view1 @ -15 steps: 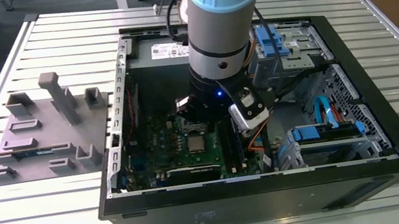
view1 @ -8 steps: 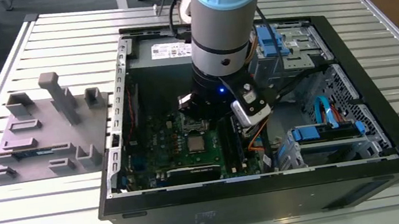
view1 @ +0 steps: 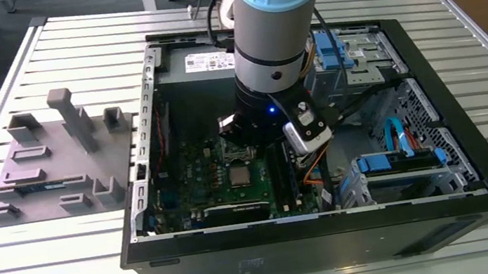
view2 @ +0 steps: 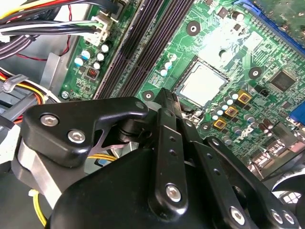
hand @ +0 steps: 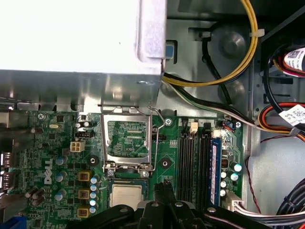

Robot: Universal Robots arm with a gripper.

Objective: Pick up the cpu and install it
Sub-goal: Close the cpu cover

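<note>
Markings survey: print present, wording not transcribed.
White lettering (hand: 49,171) on the green circuit board (hand: 171,164); white printed tag (hand: 295,114) on a cable; white sticker (view1: 206,62) on the grey metal power-supply box (view1: 172,58), too small to read.

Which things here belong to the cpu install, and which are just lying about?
Job:
cpu, sitting in the socket, with the frame raised
gripper, close beside the cpu

Lying about:
grey fixture plate
memory stick in its slot
yellow cables
</note>
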